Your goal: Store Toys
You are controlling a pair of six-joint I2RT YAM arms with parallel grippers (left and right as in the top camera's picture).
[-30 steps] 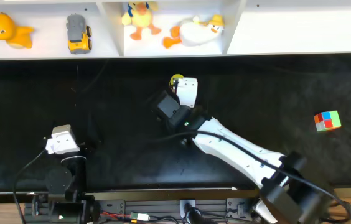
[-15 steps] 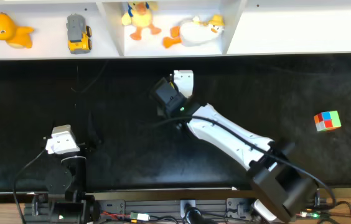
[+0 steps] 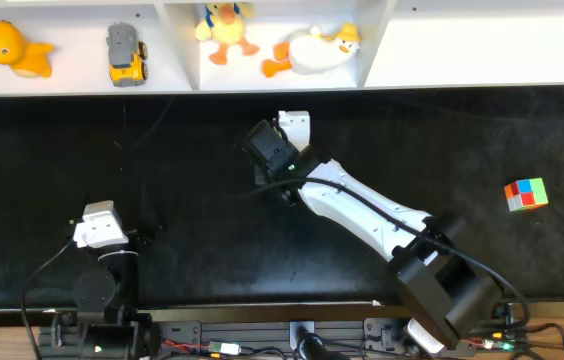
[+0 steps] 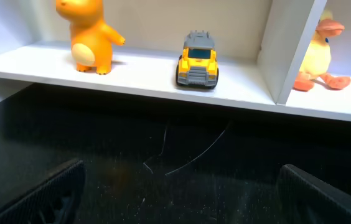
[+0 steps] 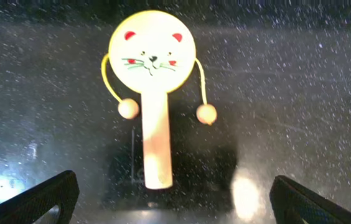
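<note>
One wooden cat rattle (image 5: 152, 93) lies flat on the black table (image 5: 300, 93) under the wide-open right gripper (image 5: 175, 202), with the toy shelf (image 3: 462, 60) at 12 o'clock. It looks light and hard; grab its straight handle (image 5: 155, 149), not the dangly beads (image 5: 206, 113).

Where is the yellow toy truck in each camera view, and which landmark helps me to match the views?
Top view: yellow toy truck in the left compartment of the shelf, upper left.
Left wrist view: the truck stands upper middle, front toward the camera.
Right wrist view: faces the rattle on the black mat instead.
Shared landmark: the orange toy animal beside the truck in that compartment.
</note>
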